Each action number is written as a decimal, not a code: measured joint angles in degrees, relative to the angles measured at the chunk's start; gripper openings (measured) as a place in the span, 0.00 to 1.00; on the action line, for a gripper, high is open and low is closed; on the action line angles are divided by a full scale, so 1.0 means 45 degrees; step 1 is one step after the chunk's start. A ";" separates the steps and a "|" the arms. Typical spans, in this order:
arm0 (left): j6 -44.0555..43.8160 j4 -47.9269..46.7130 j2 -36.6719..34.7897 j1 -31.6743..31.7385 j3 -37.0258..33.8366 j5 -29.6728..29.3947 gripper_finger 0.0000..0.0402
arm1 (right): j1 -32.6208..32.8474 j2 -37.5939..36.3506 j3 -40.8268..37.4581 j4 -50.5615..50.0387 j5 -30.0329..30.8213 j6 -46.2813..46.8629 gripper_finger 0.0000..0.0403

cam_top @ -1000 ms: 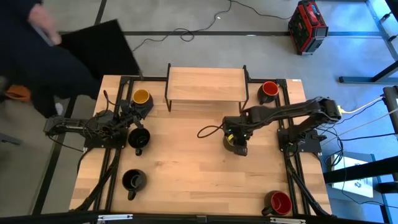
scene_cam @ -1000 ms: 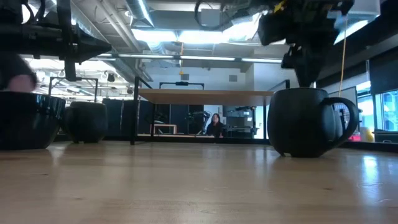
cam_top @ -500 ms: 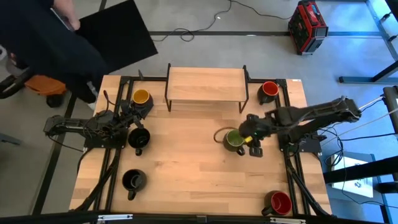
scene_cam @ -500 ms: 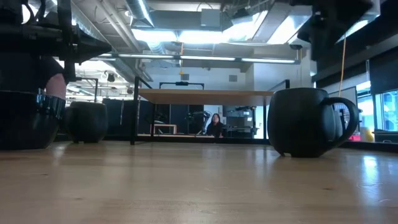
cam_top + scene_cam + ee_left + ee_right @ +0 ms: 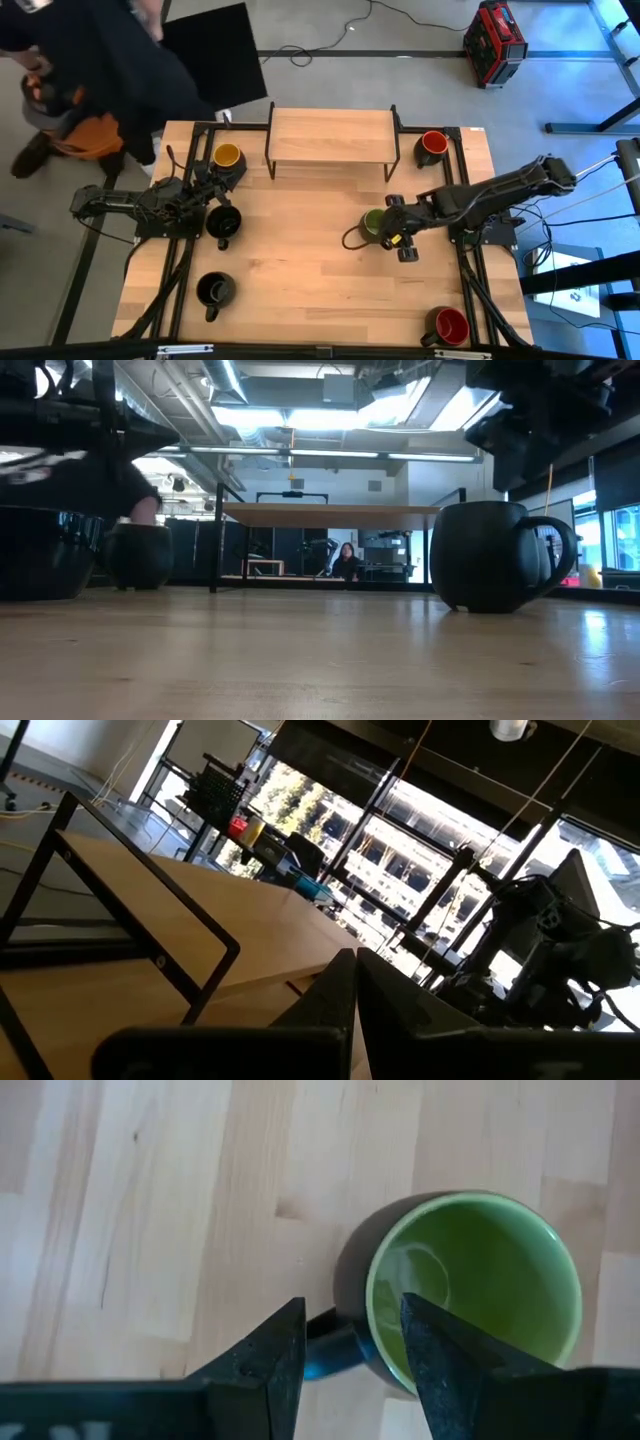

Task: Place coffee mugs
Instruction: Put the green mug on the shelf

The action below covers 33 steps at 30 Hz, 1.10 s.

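The green-lined mug [image 5: 374, 224] [image 5: 490, 555] stands upright on its base, right of the table's middle. My right gripper [image 5: 399, 238] [image 5: 350, 1345] hangs open above and just right of it, touching nothing. In the right wrist view its fingers stand either side of the mug's handle [image 5: 335, 1342], above it. The yellow-lined mug [image 5: 228, 157], two black mugs [image 5: 222, 220] [image 5: 215, 290] and two red-lined mugs [image 5: 432, 143] [image 5: 450, 325] also stand on the table. My left gripper [image 5: 207, 192] [image 5: 355, 970] waits shut at the left side, between the yellow-lined mug and a black one.
A wooden riser shelf [image 5: 332, 135] on black legs stands at the middle of the far edge. Black frame rails [image 5: 462, 250] run along both sides of the table. A person in dark clothes [image 5: 100, 60] moves beyond the far left corner.
My right gripper has turned and shifted slightly, still above the green-lined mug. The mug has stayed where it stood. The person beyond the far left corner has shifted about.
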 joint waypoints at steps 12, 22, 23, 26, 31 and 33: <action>-0.0010 -0.0051 0.0000 0.0000 0.0000 0.0035 0.02 | -0.0678 0.1816 0.0306 -0.0128 -0.0368 0.1581 0.38; -0.0005 -0.0031 0.0000 0.0000 0.0000 0.0053 0.02 | -0.0854 0.2403 0.0306 -0.0693 -0.0387 0.1723 0.37; -0.0005 -0.0026 0.0000 0.0000 0.0000 0.0053 0.02 | -0.0849 0.2405 0.0306 -0.0707 -0.0383 0.1720 0.35; 0.0049 -0.0040 0.0000 0.0000 0.0000 0.0058 0.02 | -0.0849 0.2405 0.0306 -0.0606 -0.0335 0.1720 0.30; 0.0073 -0.0030 0.0000 0.0000 0.0000 0.0059 0.02 | -0.0849 0.2405 0.0306 -0.0628 -0.0361 0.1708 0.22; 0.0081 -0.0037 0.0000 0.0000 0.0000 0.0059 0.02 | -0.0849 0.2405 0.0306 -0.0622 -0.0438 0.1705 0.18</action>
